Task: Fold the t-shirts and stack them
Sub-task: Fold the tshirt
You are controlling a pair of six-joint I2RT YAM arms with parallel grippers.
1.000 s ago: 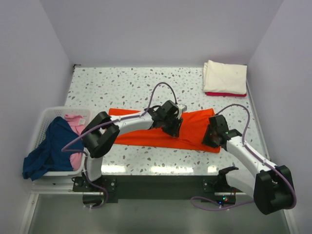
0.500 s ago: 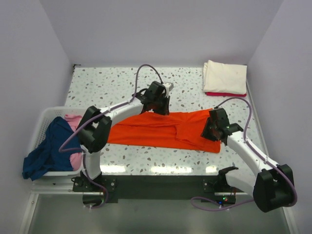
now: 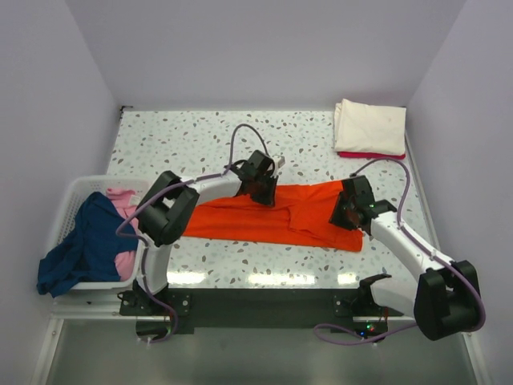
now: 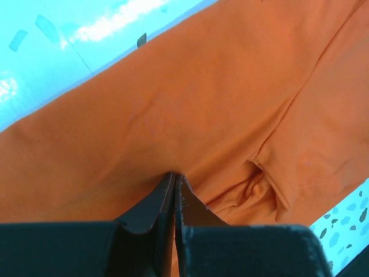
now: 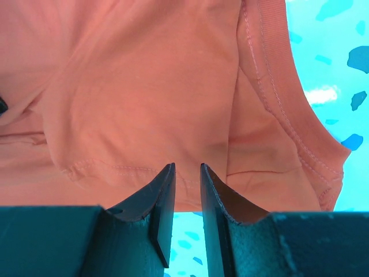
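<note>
A bright orange t-shirt [image 3: 309,210] lies in a long folded strip across the middle of the table. My left gripper [image 3: 263,192] is down at the strip's far edge. In the left wrist view its jaws [image 4: 174,175] are pressed together on a small pucker of the orange cloth [image 4: 219,86]. My right gripper [image 3: 346,215] is over the shirt's right end. In the right wrist view [image 5: 187,167] its jaws stand a narrow gap apart above the hem [image 5: 144,86], with table showing through the gap and no cloth pinched.
A folded cream-white shirt [image 3: 369,128] lies on a folded red one [image 3: 365,155] at the back right corner. A white slatted basket [image 3: 76,192] at the left edge holds a navy shirt [image 3: 80,245] and a pink one [image 3: 124,204]. Walls close in on three sides.
My left gripper left the middle of the orange shirt, went to its far edge and closed there. My right gripper moved slightly away from the near edge.
</note>
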